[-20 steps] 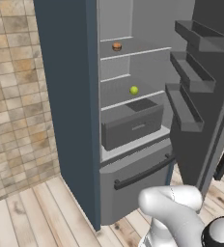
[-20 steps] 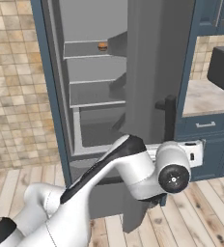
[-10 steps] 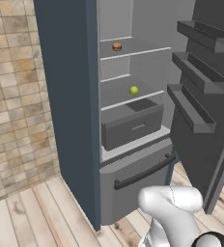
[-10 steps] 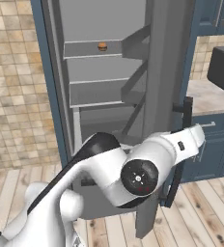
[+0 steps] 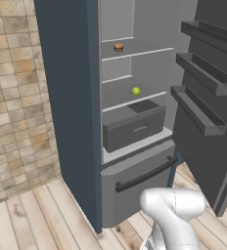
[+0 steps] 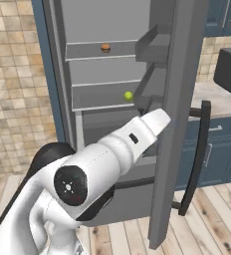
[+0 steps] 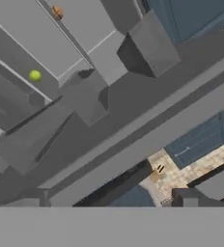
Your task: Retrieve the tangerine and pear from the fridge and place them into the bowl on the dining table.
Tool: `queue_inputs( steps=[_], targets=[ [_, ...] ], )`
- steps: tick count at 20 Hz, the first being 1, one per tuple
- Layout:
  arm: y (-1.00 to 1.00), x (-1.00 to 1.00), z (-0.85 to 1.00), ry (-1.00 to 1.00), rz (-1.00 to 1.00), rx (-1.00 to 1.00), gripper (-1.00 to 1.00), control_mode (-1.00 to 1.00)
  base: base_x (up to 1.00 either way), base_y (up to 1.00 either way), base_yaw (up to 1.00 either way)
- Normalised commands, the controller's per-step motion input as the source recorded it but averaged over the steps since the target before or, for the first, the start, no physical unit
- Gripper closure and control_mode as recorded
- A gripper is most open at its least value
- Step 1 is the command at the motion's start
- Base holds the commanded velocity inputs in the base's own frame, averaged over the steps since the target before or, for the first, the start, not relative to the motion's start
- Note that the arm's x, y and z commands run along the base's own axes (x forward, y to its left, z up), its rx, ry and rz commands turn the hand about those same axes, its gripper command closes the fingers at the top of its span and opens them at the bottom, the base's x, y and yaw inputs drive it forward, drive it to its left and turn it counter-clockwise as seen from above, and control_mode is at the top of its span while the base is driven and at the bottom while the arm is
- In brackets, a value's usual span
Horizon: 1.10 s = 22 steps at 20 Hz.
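Observation:
The fridge (image 5: 66,97) stands with its upper door (image 5: 208,127) swung wide open. A dull orange-brown tangerine (image 5: 118,47) (image 6: 105,48) (image 7: 57,12) lies on the upper shelf. One shelf lower sits the yellow-green pear (image 5: 136,91) (image 6: 128,95) (image 7: 35,75), above a grey drawer (image 5: 135,127). In the right base view my white forearm (image 6: 132,139) reaches toward the open door's inner edge, and the hand end is in front of that door (image 6: 172,124). Nothing is held. The bowl and the dining table are out of view.
The open door carries several shelf bins (image 5: 198,110) and a black bar handle (image 6: 194,149). The lower freezer drawer (image 5: 145,176) is closed. A blue cabinet with a counter top (image 6: 217,144) and a dark microwave (image 6: 229,69) stand right of the fridge. A tiled wall (image 5: 17,97) is at the left.
The fridge door has swung further open. My elbow has dropped to the lower left in the right base view, and the forearm now points up at the door edge. Both fruits stayed put.

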Motion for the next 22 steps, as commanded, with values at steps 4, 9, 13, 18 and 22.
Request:
queue_inputs(
  steps=[4,9,13,18,22],
  targets=[
    [0.81,-0.06,0.34,0.00,0.00,-0.33,-1.00,-1.00,0.00,0.00,0.00],
    [0.56,0.05,0.20,0.09,0.00,-0.27,-1.00,-1.00,0.00,0.00,0.00],
    [0.04,0.30,0.03,0.20,-0.02,-0.17,-1.00,-1.00,0.00,0.00,0.00],
    [-0.11,0.34,0.00,0.25,-0.03,-0.11,-1.00,-1.00,0.00,0.00,0.00],
    [-0.17,0.33,0.00,0.25,-0.03,-0.09,-1.00,-1.00,0.00,0.00,0.00]
  ],
)
